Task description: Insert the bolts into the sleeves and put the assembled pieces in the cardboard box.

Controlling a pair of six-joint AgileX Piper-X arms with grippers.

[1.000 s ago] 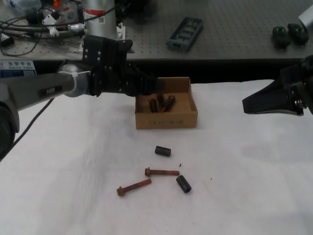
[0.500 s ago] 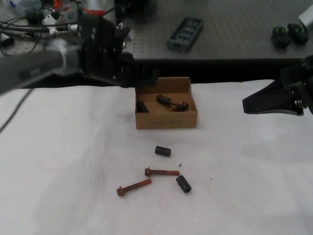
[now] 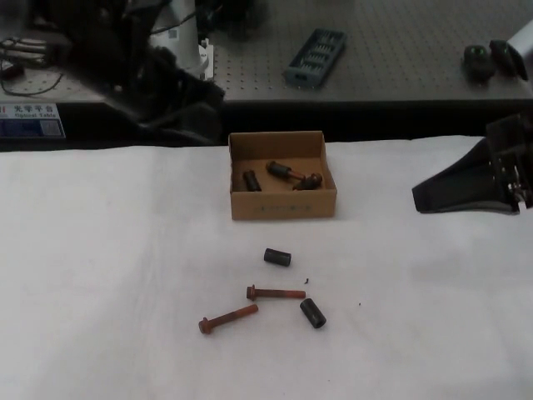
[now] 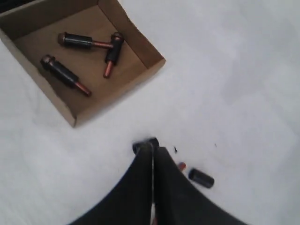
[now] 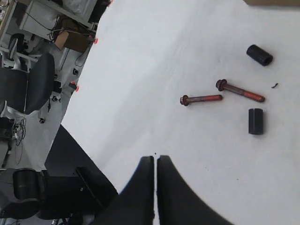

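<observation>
- Left gripper (image 4: 152, 158): fingers pressed together, nothing held, hanging above the desk (image 3: 433, 333). Right gripper (image 5: 155, 161): likewise clenched and empty, at the desk's right side.
- Cardboard box (image 3: 283, 204) holds three assembled pieces (image 4: 64, 74). Far bolt (image 3: 276, 292), near bolt (image 3: 228, 318), far sleeve (image 3: 277, 257) and near sleeve (image 3: 313, 313) lie loose on the white cloth (image 3: 125, 292) in front of it.
- Next step, I reckon: one arm takes a sleeve, the other a bolt near its head. I'd open the fingers before descending and line up the axes before pushing.
- Watch: near sleeve sits just beside the far bolt's tip, and the bolts lie close together, so they're easy to knock. Far sleeve is the cleaner pick.
- Black slotted tray (image 3: 315, 54) is on the bench behind, well apart, not in the way.
</observation>
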